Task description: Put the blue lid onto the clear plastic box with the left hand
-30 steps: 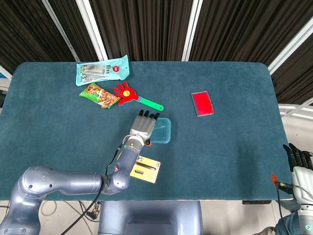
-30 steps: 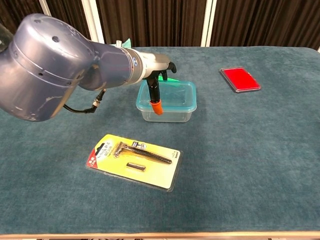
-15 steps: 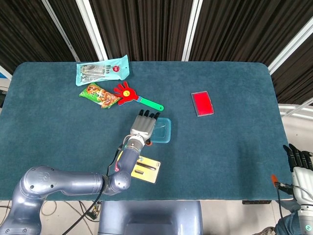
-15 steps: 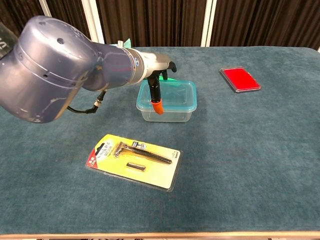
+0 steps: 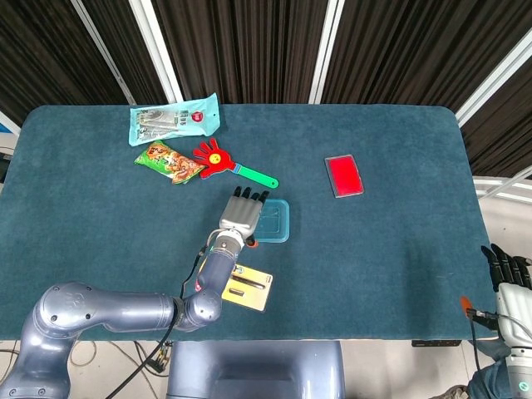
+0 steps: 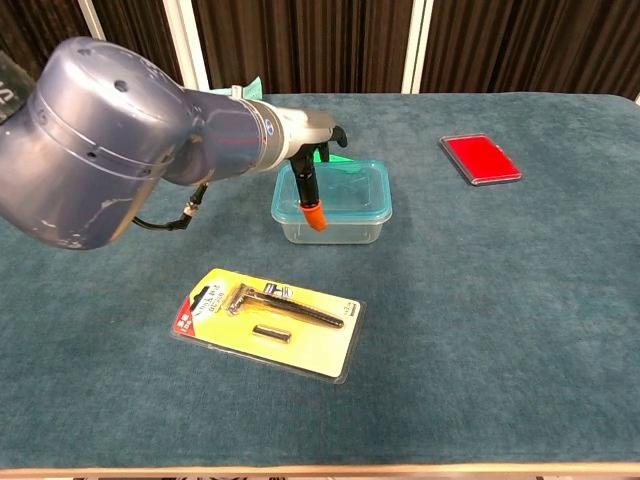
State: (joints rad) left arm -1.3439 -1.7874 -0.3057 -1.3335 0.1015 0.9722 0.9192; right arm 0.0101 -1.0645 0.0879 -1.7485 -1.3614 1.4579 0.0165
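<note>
Left hand at the box, lid already on top.
The left hand (image 5: 242,215) rests over the left edge of the lid (image 6: 340,185), which sits on the box (image 6: 333,222) mid-counter; whether it grips, I cannot tell. The right hand (image 5: 509,274) idles far right, fingers apart.

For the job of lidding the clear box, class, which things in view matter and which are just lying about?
Belong to the job:
blue lid
clear plastic box
left robot hand

Just lying about:
razor pack
red case
hand-shaped clapper
two snack packets
</note>
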